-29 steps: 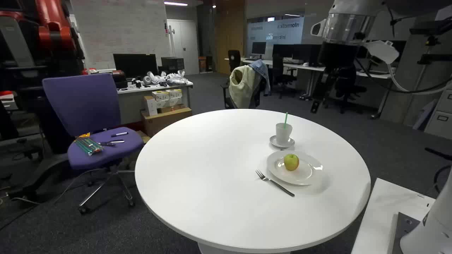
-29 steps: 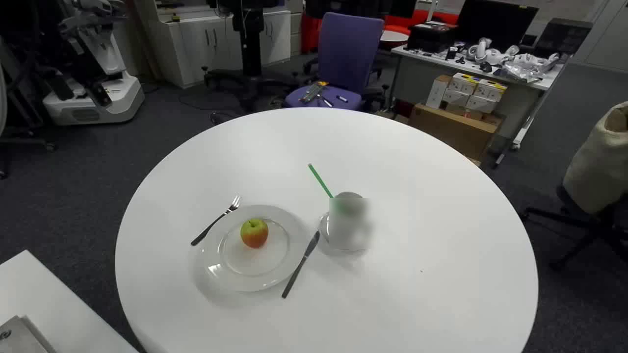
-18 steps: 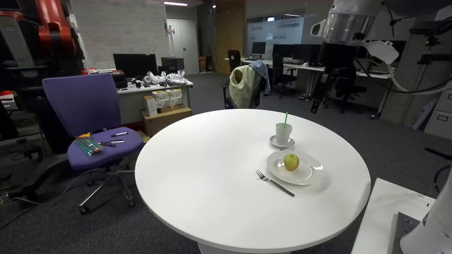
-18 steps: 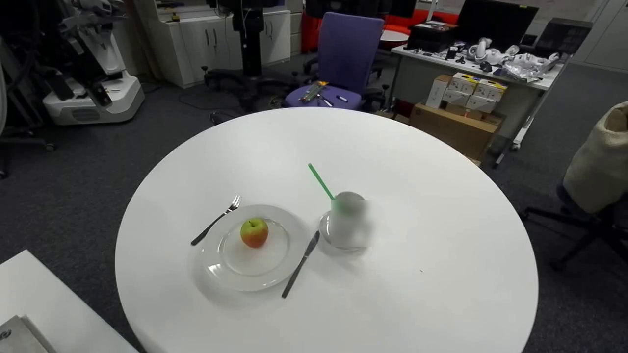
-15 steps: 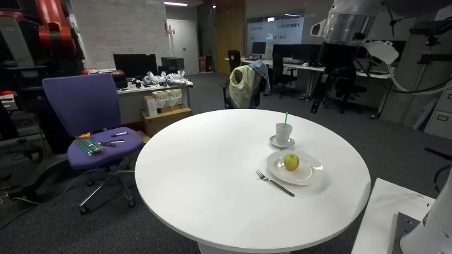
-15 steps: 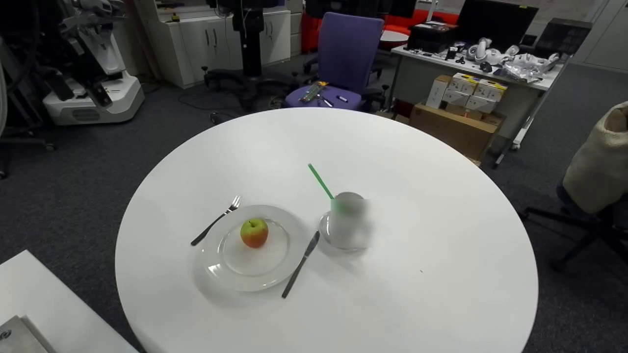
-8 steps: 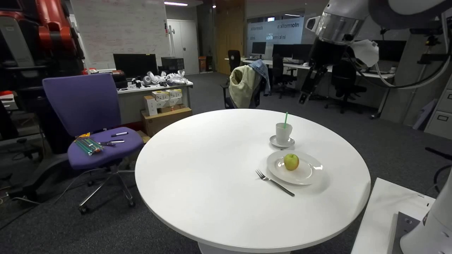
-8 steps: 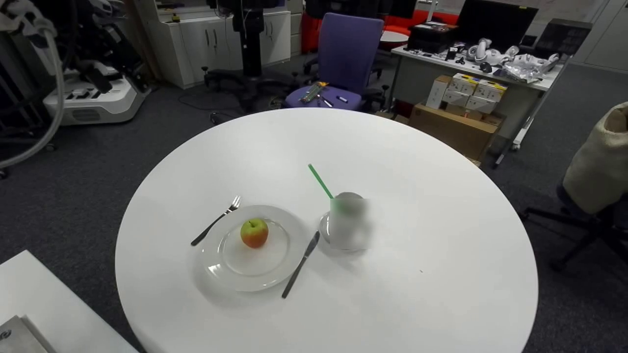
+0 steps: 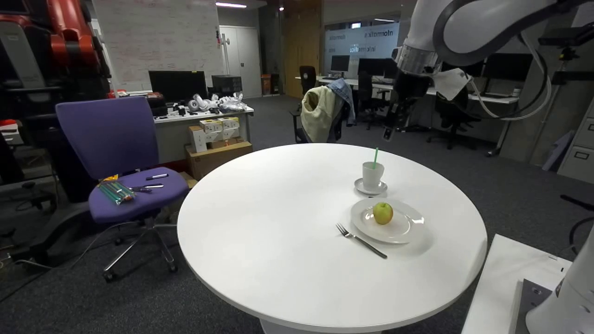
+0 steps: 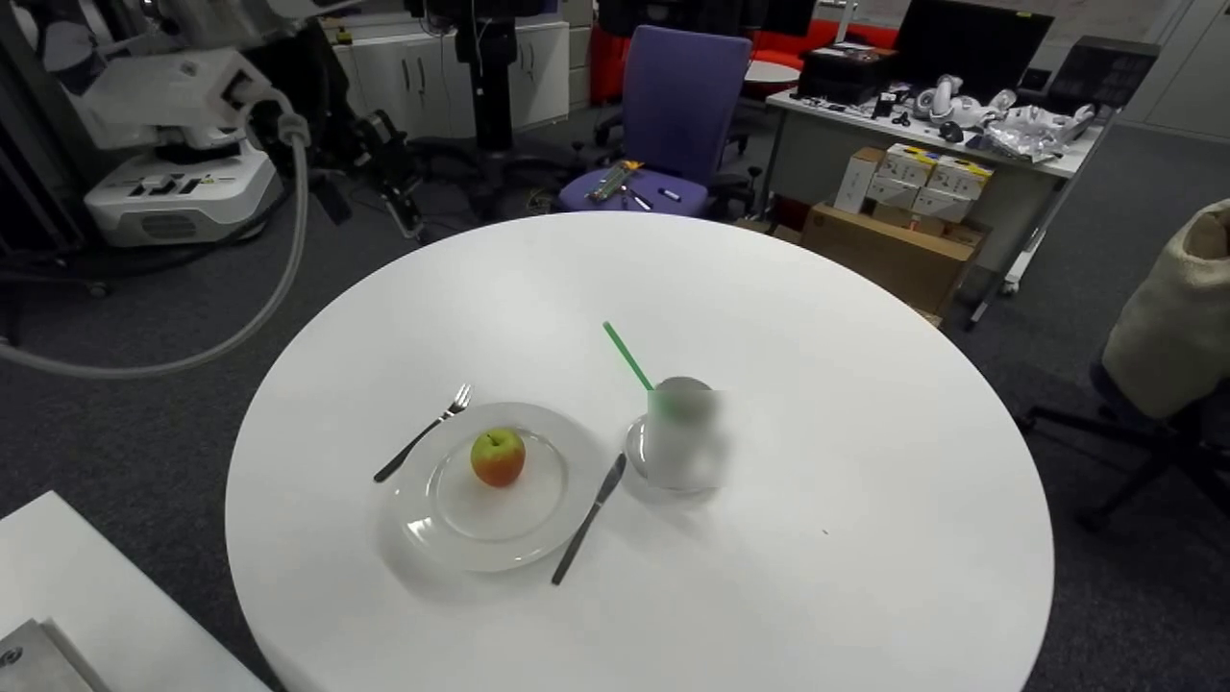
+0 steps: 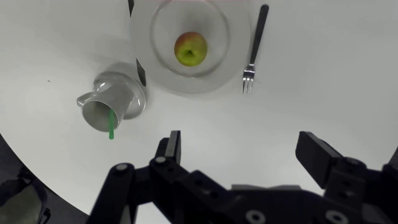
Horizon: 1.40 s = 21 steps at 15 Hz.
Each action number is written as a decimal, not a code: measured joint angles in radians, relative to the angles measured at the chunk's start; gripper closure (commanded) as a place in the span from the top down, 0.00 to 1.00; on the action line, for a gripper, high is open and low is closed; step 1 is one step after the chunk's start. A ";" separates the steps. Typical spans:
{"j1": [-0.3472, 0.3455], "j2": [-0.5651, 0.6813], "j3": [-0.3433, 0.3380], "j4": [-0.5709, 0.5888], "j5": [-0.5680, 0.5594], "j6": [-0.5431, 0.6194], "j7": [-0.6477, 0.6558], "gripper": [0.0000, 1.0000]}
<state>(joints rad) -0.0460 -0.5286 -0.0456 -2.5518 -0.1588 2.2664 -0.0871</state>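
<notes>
The tool (image 11: pixel 238 144) hangs in the air, higher than the things on the table (image 11: pixel 217 115), its fingers wide apart with nothing between them. Any move down should be slow and straight, since the green straw (image 11: pixel 111 126) sticks up and could get bumped. The straw leans in the white cup (image 11: pixel 119 98), which stands on a saucer (image 11: pixel 139 104); it is too dim inside to see more. Near it, the plate (image 11: pixel 199 85) holds one apple (image 11: pixel 190 49), with a fork (image 11: pixel 256 46) beside the plate and a knife (image 10: pixel 588 521) between plate and saucer.
</notes>
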 measured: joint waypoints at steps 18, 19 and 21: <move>-0.045 0.190 -0.019 0.060 -0.001 0.000 -0.009 1.00; -0.045 0.204 -0.019 0.060 -0.001 0.000 -0.010 1.00; -0.045 0.245 -0.019 0.060 -0.005 0.002 -0.010 1.00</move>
<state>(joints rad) -0.0911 -0.2831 -0.0644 -2.4914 -0.1637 2.2684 -0.0972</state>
